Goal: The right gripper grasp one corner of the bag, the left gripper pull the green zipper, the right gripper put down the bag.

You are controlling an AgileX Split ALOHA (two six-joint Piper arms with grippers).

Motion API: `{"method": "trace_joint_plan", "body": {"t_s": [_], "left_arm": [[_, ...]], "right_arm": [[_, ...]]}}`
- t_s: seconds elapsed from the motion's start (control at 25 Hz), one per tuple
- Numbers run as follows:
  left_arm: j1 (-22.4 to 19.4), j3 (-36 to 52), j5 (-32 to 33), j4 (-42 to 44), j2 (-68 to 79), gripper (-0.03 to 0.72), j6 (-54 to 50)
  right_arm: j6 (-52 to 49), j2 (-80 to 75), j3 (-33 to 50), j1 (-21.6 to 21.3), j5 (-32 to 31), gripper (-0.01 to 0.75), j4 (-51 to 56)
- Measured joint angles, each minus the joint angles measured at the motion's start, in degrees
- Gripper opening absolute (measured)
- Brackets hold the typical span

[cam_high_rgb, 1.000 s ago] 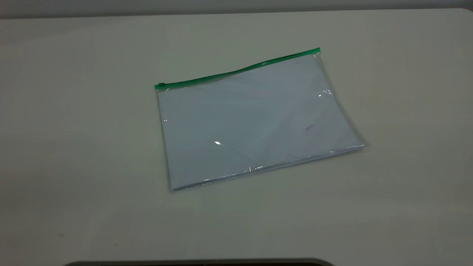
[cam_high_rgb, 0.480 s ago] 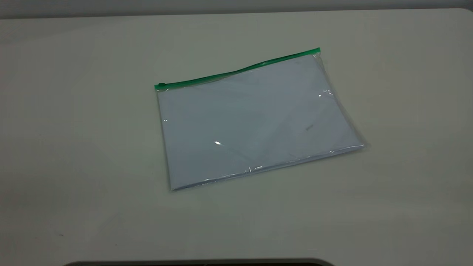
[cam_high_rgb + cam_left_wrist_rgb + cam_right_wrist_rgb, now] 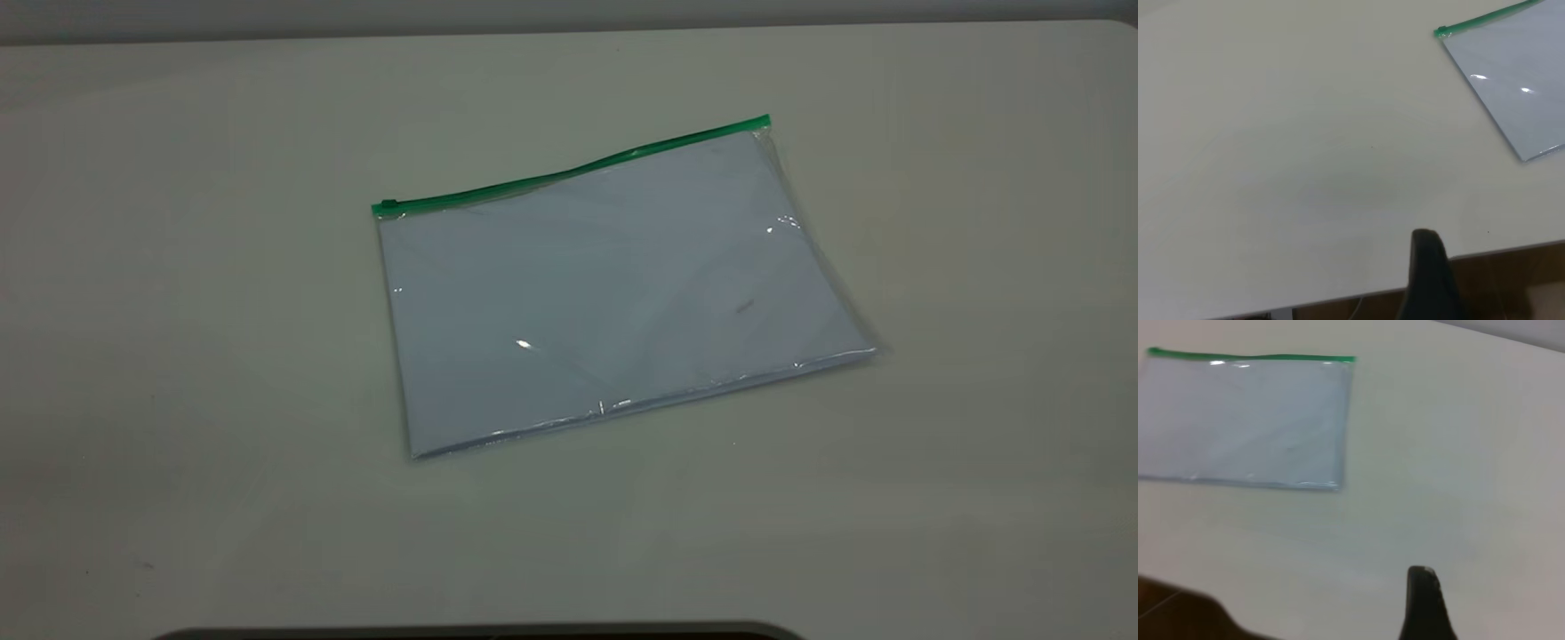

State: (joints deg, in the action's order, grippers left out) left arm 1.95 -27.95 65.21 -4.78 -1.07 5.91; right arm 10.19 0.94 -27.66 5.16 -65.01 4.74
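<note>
The bag (image 3: 613, 284) is a clear pouch with pale bluish sheets inside and lies flat on the table, unheld. The green zipper (image 3: 569, 169) edges its far long side, and the small darker slider tab (image 3: 388, 206) sits at that edge's left end. The left gripper (image 3: 1426, 267) shows only as one black tip over the table's near edge, far from the bag (image 3: 1511, 73) and its zipper (image 3: 1485, 20). The right gripper (image 3: 1423, 600) also shows only as one black tip, well away from the bag (image 3: 1245, 420) and its zipper (image 3: 1251, 357). Neither gripper appears in the exterior view.
The pale grey table (image 3: 178, 356) has bare surface on every side of the bag. Its front edge (image 3: 1338, 299) shows in the left wrist view, with brown floor below. A dark rounded shape (image 3: 480, 633) lies along the bottom of the exterior view.
</note>
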Motion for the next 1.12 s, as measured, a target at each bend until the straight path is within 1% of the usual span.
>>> {"method": "trace_joint_plan", "body": {"t_s": [0.12, 0.2, 1.12], "left_arm": [[0.0, 0.0, 0.0, 0.0, 0.0, 0.565, 0.0], [0.0, 0.0, 0.0, 0.0, 0.0, 0.565, 0.0], [0.0, 0.0, 0.0, 0.0, 0.0, 0.565, 0.0]], "right_arm": [[-0.1, 0.0, 0.0, -4.2, 0.0, 0.544, 0.0], [-1.5, 0.0, 0.0, -5.6, 0.0, 0.544, 0.0], [-2.9, 0.0, 0.0, -5.9, 0.0, 0.544, -1.3]]}}
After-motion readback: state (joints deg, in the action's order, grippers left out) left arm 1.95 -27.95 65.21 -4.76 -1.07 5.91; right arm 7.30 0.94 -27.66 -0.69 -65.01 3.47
